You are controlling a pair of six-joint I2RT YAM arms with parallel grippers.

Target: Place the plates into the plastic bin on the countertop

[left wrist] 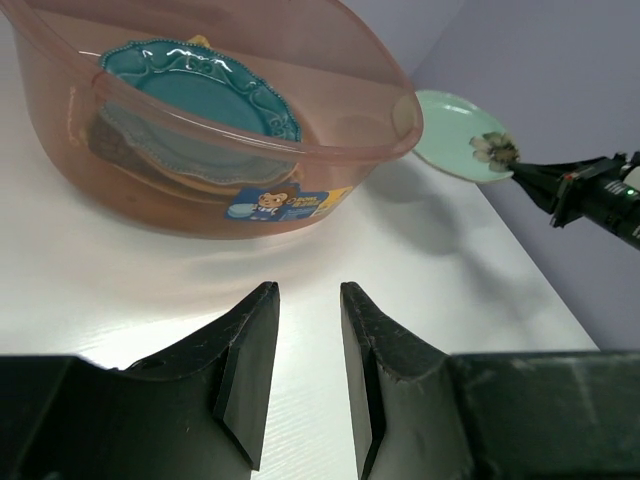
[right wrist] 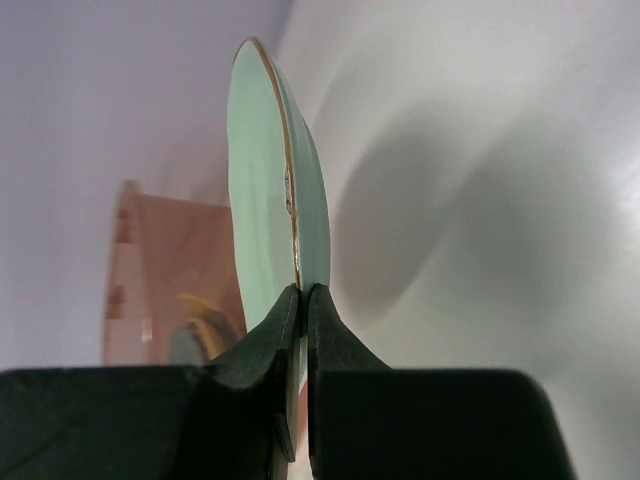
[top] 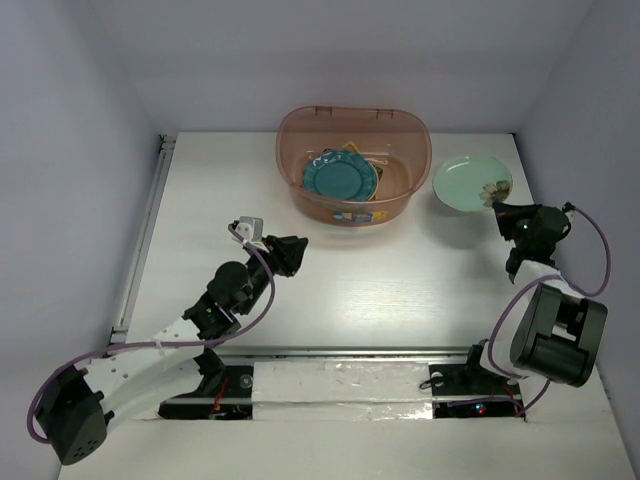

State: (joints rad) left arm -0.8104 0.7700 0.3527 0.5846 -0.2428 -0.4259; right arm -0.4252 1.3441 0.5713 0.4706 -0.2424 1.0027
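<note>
- Top view: translucent pinkish-brown oval plastic bin (top: 412, 150) far centre on white countertop (top: 400, 290), teal scalloped plate (top: 338, 180) inside; pale green round plate (top: 462, 183) just right of it.
- Left wrist: left gripper (left wrist: 306, 292) released (empty, near side of the bin).
- Right wrist: right gripper (right wrist: 303, 292) clenched on the green plate's rim.

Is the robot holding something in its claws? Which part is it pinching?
The right claw pinches the pale green plate by its rim. The left claw is open and holds nothing.
</note>
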